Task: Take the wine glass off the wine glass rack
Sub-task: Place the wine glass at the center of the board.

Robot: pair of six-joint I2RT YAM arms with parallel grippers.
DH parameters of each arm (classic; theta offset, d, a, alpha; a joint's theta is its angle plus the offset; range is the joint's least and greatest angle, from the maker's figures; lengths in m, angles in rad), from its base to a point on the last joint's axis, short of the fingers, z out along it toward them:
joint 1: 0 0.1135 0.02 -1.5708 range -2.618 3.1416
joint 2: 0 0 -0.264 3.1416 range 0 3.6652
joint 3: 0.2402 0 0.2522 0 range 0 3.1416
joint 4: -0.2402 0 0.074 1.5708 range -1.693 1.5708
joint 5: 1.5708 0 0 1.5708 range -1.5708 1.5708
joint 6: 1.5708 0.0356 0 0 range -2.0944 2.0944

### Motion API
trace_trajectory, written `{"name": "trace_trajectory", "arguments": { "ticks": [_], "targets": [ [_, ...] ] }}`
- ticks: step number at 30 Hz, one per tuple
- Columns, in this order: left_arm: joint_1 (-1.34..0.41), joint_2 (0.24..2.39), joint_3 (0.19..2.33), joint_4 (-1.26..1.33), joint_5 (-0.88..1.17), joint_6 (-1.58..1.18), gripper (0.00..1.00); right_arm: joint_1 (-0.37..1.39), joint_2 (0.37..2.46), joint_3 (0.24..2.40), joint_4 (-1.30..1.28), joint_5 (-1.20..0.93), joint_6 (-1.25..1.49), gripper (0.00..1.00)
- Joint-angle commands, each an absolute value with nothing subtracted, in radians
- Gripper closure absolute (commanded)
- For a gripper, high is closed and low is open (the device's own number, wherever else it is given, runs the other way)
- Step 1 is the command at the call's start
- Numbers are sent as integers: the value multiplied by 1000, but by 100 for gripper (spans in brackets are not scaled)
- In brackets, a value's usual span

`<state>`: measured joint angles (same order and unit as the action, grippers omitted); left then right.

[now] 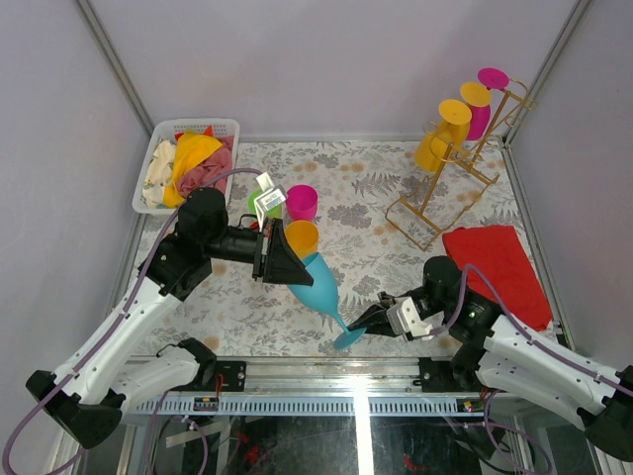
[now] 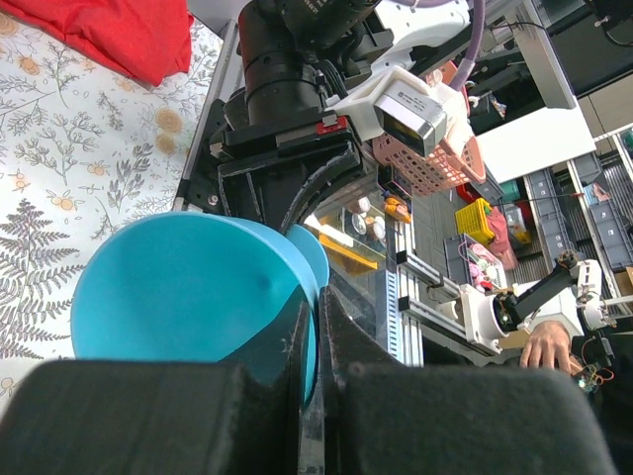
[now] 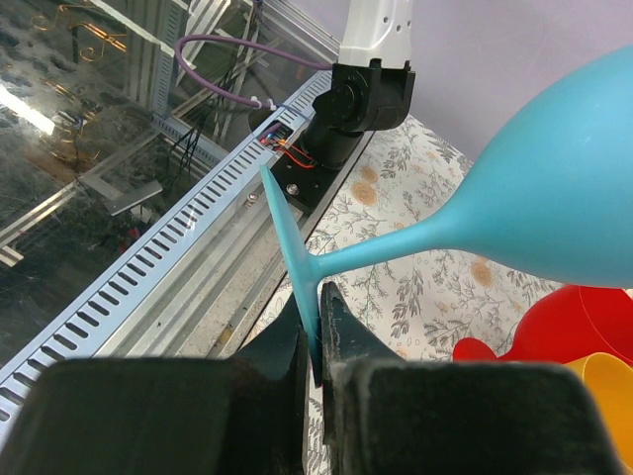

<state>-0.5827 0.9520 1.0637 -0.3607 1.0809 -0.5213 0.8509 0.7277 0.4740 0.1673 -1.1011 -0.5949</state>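
A blue wine glass [image 1: 318, 287] hangs tilted over the near middle of the table, held at both ends. My left gripper [image 1: 295, 269] is shut on the bowl's rim; in the left wrist view [image 2: 318, 309] the rim [image 2: 315, 287] sits between the fingers. My right gripper [image 1: 368, 319] is shut on the glass's round foot [image 3: 292, 247], pinched edge-on at the jaws [image 3: 319, 302]. The gold wire wine glass rack [image 1: 433, 213] stands at the far right. It carries yellow glasses [image 1: 440, 139] and magenta glasses [image 1: 492, 77].
A magenta cup [image 1: 302, 201], an orange cup [image 1: 302, 236] and a green cup [image 1: 262, 203] stand behind the left gripper. A red cloth [image 1: 499, 267] lies at the right. A white slatted basket [image 1: 165, 131] of cloths sits at the far left.
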Motion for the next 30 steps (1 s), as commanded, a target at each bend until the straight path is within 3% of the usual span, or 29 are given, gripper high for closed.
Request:
{"name": "trace_trajectory", "arguments": {
  "ticks": [1, 17, 21, 27, 30],
  "targets": [
    [-600, 941, 1079, -347, 1118, -521, 100, 842, 740, 525, 211, -998, -568, 100],
    [-600, 964, 1112, -410, 1086, -479, 100, 842, 747, 546, 159, -967, -564, 86],
    [-600, 962, 1133, -430, 1089, -458, 100, 842, 737, 540, 150, -962, -562, 74],
    [-600, 969, 1167, -527, 1026, -394, 100, 842, 684, 521, 146, -934, -560, 39],
    [-600, 976, 1168, -563, 981, -375, 100, 842, 641, 510, 134, -894, -557, 31]
  ]
}}
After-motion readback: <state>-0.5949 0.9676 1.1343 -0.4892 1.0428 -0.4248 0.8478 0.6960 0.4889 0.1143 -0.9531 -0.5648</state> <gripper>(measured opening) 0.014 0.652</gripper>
